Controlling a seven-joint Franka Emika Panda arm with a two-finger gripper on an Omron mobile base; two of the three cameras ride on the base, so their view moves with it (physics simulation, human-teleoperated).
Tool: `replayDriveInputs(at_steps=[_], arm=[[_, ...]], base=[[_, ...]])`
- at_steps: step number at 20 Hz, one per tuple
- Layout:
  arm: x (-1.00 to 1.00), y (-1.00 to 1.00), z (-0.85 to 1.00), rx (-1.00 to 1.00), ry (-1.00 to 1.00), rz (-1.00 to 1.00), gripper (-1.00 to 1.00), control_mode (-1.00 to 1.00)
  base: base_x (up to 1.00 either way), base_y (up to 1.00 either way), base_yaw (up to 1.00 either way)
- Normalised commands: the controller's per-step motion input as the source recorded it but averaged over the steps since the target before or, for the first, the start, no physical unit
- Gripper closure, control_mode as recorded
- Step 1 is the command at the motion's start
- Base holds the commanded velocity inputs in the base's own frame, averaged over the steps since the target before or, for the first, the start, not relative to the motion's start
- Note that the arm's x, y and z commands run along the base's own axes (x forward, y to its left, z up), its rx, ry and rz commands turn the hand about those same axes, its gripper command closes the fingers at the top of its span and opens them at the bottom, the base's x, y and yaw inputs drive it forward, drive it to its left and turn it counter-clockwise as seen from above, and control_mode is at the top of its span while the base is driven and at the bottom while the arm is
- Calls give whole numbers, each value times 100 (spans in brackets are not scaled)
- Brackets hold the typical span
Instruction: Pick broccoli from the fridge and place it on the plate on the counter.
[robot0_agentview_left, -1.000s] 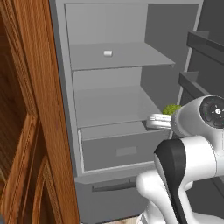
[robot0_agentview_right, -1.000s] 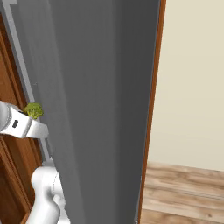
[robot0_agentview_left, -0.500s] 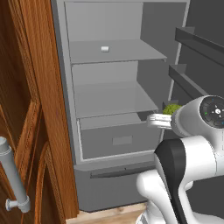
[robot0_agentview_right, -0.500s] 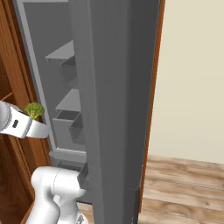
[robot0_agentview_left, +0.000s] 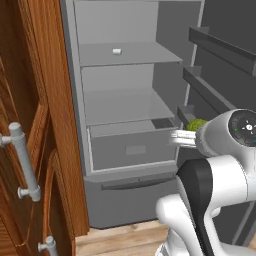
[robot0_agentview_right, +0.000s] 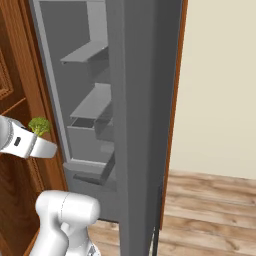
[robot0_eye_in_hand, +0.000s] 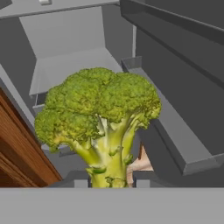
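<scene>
You are looking at the gripper (robot0_eye_in_hand: 107, 180) clamping the broccoli (robot0_eye_in_hand: 103, 120) by its stalk — the floret is standing upright between the fingertips. It is hanging in front of the open fridge (robot0_agentview_left: 130, 105), outside the shelves, level with the box drawer (robot0_agentview_left: 132, 147) — a small white block (robot0_agentview_left: 117, 51) is sitting on the upper shelf.

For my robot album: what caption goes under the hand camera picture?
Gripper holds the broccoli by its stalk, facing the open fridge.

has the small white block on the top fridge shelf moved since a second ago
No. The small white block lies at the same spot on the fridge upper shelf. The whole left base view shifted as the base drove, so only the camera moved.
</scene>
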Motion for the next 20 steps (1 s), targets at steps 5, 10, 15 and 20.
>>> replayDriveInputs(at_steps=[5, 10, 15, 20], arm=[[0, 0, 0, 0, 0, 0, 100, 100], [0, 0, 0, 0, 0, 0, 100, 100], [0, 0, 0, 0, 0, 0, 100, 100], [0, 0, 0, 0, 0, 0, 100, 100]], base=[[-43, 0, 0], [-43, 0, 0], [-44, 2, 0], [-43, 3, 0]])
